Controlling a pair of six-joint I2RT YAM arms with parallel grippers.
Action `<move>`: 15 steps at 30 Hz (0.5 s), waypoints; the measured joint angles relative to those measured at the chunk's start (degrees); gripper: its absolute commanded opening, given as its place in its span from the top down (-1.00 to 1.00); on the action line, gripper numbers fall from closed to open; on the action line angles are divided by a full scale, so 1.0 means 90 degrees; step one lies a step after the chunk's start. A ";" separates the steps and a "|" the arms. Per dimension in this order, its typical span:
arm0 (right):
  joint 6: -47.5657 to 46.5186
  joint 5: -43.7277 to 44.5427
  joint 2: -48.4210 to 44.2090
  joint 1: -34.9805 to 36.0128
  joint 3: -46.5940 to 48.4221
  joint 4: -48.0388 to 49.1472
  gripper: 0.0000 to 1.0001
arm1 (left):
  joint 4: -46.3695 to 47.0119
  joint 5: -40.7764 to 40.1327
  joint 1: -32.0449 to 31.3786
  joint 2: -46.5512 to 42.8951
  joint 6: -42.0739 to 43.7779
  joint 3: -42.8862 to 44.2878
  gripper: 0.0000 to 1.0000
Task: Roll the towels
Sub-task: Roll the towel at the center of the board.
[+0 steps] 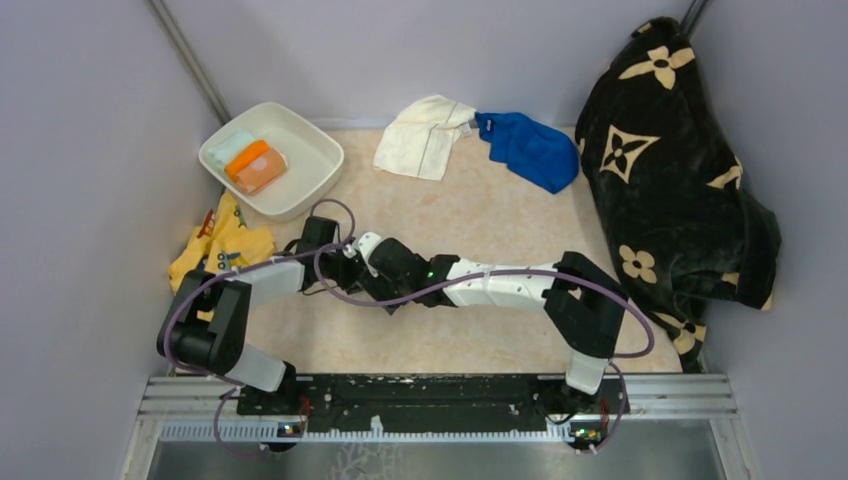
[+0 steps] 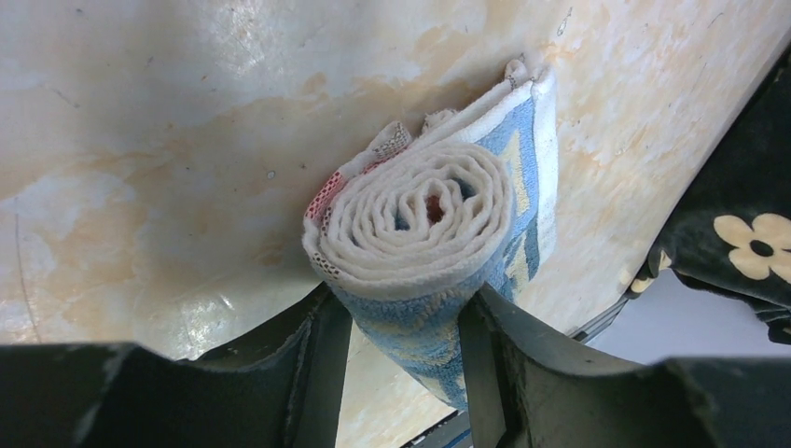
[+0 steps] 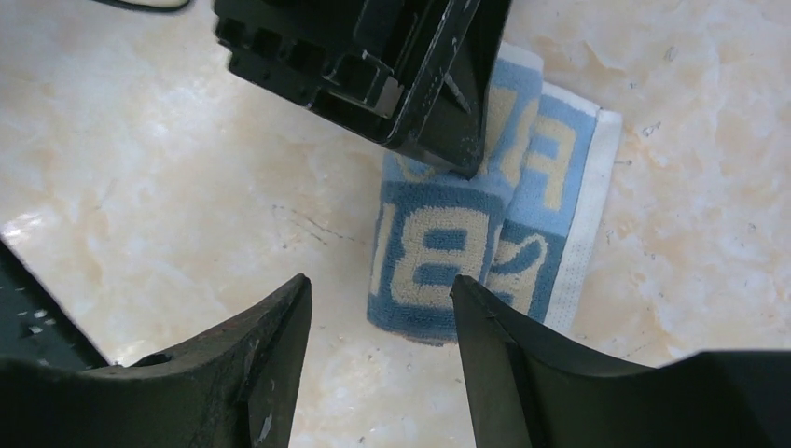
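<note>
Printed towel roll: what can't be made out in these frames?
1. Left wrist: lower end of the printed towel roll, cut off by the left gripper and the bottom edge.
2. Right wrist: its far end, behind the left gripper.
3. Top view: whole roll, under the left gripper and right gripper.

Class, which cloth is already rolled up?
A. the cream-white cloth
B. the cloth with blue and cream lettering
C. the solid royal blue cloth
B: the lettered blue-and-cream terry towel shows a spiral end in the left gripper; the cream-white cloth and royal blue cloth lie crumpled.
</note>
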 measured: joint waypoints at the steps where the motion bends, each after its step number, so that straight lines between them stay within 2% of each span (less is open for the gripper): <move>1: -0.0046 0.0126 0.0090 0.0041 0.0019 0.0027 -0.12 | 0.0000 0.0002 -0.0002 0.0002 0.0007 0.0002 -0.03; 11: -0.0386 0.0908 0.0908 0.0146 0.0044 0.0163 0.12 | -0.0005 0.0005 -0.0056 0.0097 0.0027 0.0109 -0.10; 15: -0.0483 0.1098 0.1039 0.0165 0.0075 0.0187 0.30 | 0.0000 0.0027 -0.0068 0.0155 0.0024 0.0158 -0.12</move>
